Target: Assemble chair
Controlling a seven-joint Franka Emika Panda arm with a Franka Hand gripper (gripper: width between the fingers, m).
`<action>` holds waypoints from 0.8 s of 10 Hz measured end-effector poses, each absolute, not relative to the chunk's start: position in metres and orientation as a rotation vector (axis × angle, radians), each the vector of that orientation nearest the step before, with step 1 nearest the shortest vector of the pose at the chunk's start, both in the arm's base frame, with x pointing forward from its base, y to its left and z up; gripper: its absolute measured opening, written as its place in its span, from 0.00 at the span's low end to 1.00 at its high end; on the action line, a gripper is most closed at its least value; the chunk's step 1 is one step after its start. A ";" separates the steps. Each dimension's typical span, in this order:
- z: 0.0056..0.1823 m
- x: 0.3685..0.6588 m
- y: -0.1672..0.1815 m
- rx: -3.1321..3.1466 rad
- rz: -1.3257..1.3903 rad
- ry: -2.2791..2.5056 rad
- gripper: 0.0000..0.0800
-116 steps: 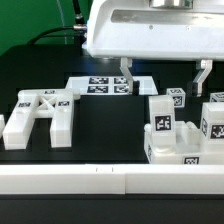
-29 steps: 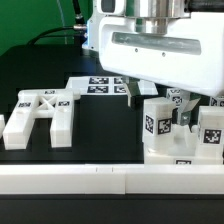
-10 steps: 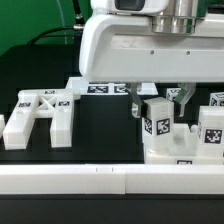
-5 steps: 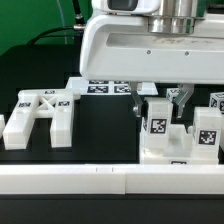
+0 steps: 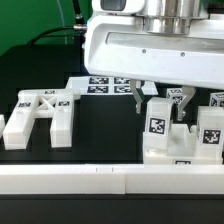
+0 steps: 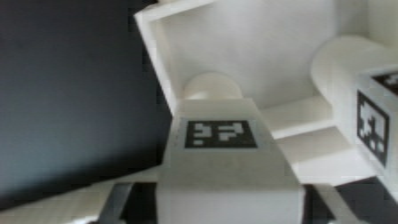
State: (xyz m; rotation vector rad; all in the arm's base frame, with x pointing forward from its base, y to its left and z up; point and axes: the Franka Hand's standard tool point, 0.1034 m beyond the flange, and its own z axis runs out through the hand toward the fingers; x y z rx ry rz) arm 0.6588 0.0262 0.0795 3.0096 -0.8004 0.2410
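At exterior view's right, near black counter's (image 5: 100, 135) front edge, I'm clamping tool (image 5: 160, 103) on matte white notched plastic block (image 5: 157, 128) w/ tag; aiming for turning it in place to screw it in, w/o bumping neighbouring white tagged block (image 5: 207, 135).

Gripper (image 5: 159, 108) clamps notched block (image 5: 158, 124) — cross-braced plate (image 5: 38, 115) apart.

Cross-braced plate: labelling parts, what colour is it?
The plate is white with small black-and-white tags; clearest in exterior view.
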 end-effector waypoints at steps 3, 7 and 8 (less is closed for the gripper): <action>0.078 0.658 0.033 2.860 0.224 -1.353 0.36; 0.077 0.657 0.037 2.689 0.201 -1.714 0.37; 0.077 0.657 0.037 2.644 0.198 -1.792 0.37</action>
